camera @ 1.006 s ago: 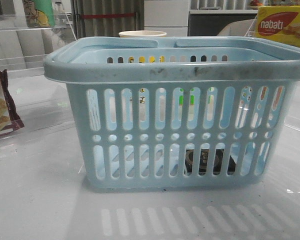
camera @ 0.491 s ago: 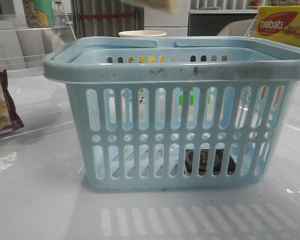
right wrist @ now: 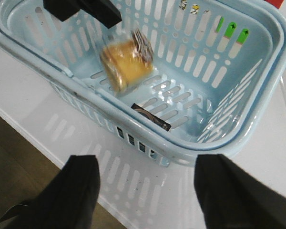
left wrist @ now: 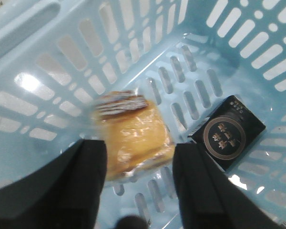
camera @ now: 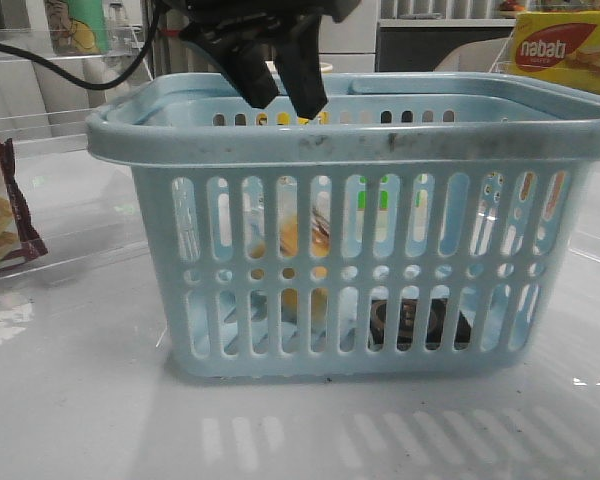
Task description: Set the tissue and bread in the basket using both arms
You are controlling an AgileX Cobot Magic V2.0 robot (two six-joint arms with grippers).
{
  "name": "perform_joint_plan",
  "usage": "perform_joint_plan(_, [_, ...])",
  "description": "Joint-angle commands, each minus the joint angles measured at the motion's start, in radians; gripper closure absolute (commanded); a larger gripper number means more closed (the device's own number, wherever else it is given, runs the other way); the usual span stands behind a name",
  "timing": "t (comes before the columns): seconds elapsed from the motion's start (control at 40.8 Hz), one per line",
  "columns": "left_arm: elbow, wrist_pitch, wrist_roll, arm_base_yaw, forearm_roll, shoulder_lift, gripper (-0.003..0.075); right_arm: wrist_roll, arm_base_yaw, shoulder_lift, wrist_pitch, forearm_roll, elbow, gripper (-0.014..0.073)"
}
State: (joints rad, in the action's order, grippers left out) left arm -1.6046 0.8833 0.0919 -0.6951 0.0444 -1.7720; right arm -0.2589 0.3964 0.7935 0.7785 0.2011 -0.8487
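The white, glossy table point(camera: 70, 400) carries a large light-blue plastic basket point(camera: 360, 140) with vertical slots, round holes and a thick rim, standing upright in the middle of the front view. Behind it on the robot's right sits a yellow cardboard box with a red "nabati" label point(camera: 565, 50); at the left edge lies a maroon-edged packet of waffle-patterned biscuits point(camera: 2, 210), well apart from the basket.

The left gripper point(camera: 280, 85), black, hangs over the basket's rim with its tips reaching just below rim level. In the left wrist view its two dark fingers point(left wrist: 90, 167) stand apart, with nothing clamped between them. Beneath them is the golden-brown bread in a clear plastic wrapper with a small dark label point(left wrist: 131, 138), blurred, inside the basket; whether it rests on the floor cannot be told. Through the slots in the front view its yellow shape shows left of centre.

The right gripper point(right wrist: 145, 183) hovers outside the basket over the table edge, its broad dark fingers point(right wrist: 81, 186) spread wide and empty.

The small, low, black tissue pack with a pale ring-shaped mark point(left wrist: 227, 138) lies flat on the basket floor, near the bread but not touching it.
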Motion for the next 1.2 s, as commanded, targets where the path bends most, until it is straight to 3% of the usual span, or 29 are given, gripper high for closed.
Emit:
perform_joint_plan(0.0, [-0.034,-0.056,0.008,-0.008,0.008,0.08,0.0284,-0.011,0.002,-0.008,-0.064,0.007,-0.028,0.0055])
perform_joint_plan(0.294, [0.026,-0.057,0.011,-0.008,0.007,0.282,0.0286,-0.011,0.002,-0.008,-0.064,0.007,-0.028,0.0055])
perform_joint_plan(0.638, [0.365,-0.173,0.011,-0.008,0.009,0.677,0.0286,-0.011,0.002,-0.008,-0.064,0.007,-0.028,0.0055])
perform_joint_plan(0.908, [0.638,-0.18,0.011,-0.008,0.009,0.973,0.0286,-0.011,0.002,-0.008,-0.064,0.007,-0.028,0.0055])
perform_joint_plan(1.177, [0.778,-0.195,0.011,-0.008,0.007,1.15,0.0286,-0.006,0.002,-0.008,-0.007,-0.087,-0.028,0.0055])
